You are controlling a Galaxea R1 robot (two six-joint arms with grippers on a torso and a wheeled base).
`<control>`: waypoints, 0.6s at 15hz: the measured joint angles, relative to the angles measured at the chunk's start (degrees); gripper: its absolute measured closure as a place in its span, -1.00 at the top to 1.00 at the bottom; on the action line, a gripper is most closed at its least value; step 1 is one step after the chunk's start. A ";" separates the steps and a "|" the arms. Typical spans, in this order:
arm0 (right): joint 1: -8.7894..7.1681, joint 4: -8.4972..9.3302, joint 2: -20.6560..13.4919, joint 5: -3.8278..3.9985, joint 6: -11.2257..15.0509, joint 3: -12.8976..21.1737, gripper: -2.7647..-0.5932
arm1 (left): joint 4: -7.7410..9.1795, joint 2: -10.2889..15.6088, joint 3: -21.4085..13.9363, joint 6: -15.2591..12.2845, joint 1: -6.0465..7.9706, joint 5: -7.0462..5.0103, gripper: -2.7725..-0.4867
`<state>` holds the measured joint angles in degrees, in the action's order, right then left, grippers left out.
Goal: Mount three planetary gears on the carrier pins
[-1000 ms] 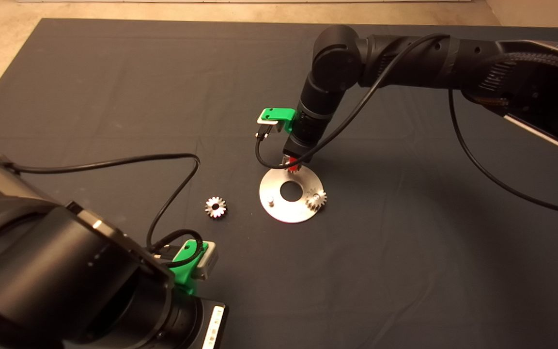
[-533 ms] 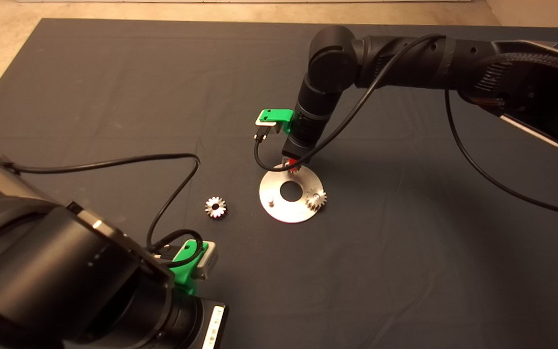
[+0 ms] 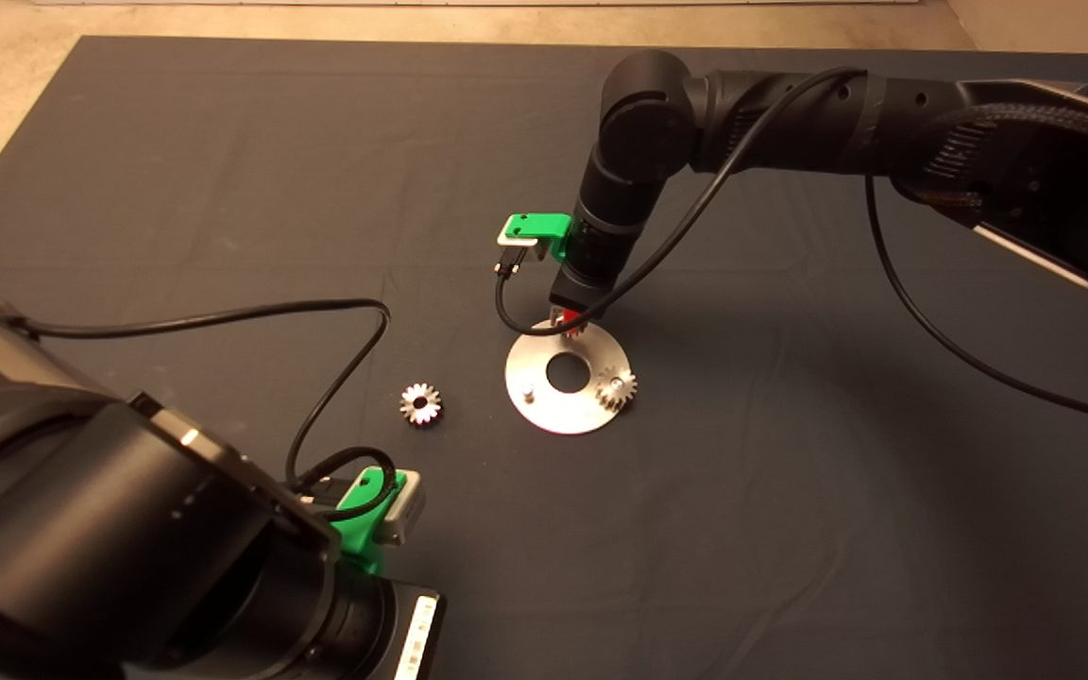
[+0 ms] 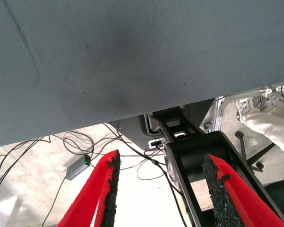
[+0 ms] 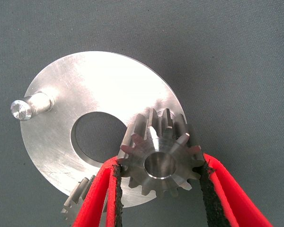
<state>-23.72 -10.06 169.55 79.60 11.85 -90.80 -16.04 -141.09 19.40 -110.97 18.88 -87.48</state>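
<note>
Right wrist view: right gripper (image 5: 158,189) clamps gear (image 5: 160,163) over disc (image 5: 85,94) rim.

The left end effector (image 4: 158,189), fingers (image 4: 106,189) apart, overlooks mat (image 4: 132,61), floor cables (image 4: 71,142).

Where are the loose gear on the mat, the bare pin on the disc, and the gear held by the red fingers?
Loose gear (image 3: 421,404), head view, on its toothed top face.
Bare pin (image 5: 31,106), right wrist view, on the stud's side.
Held gear (image 5: 161,163), right wrist view, on its face at the centre hole.

One gear (image 5: 161,163) held over disc (image 3: 530,416), one seated (image 3: 617,387), one loose on mat (image 3: 420,404)
</note>
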 joint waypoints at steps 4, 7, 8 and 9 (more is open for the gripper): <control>0.00 -0.02 0.02 0.05 -0.98 -0.02 -0.73 | 0.00 0.00 0.00 0.00 0.01 0.00 -0.39; -0.06 0.00 0.55 0.71 -1.51 -0.74 -0.73 | 0.00 0.00 0.00 0.00 0.00 0.00 -0.39; -0.09 0.04 0.84 1.01 -1.52 -1.43 -0.73 | 0.00 0.00 0.00 0.00 0.00 0.00 -0.39; -0.11 0.09 1.20 1.40 -1.55 -1.90 -0.73 | 0.00 -0.02 0.00 0.00 0.02 0.00 -0.39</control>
<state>-23.83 -9.97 170.74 81.01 10.30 -92.70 -16.04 -141.12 19.40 -110.97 18.91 -87.48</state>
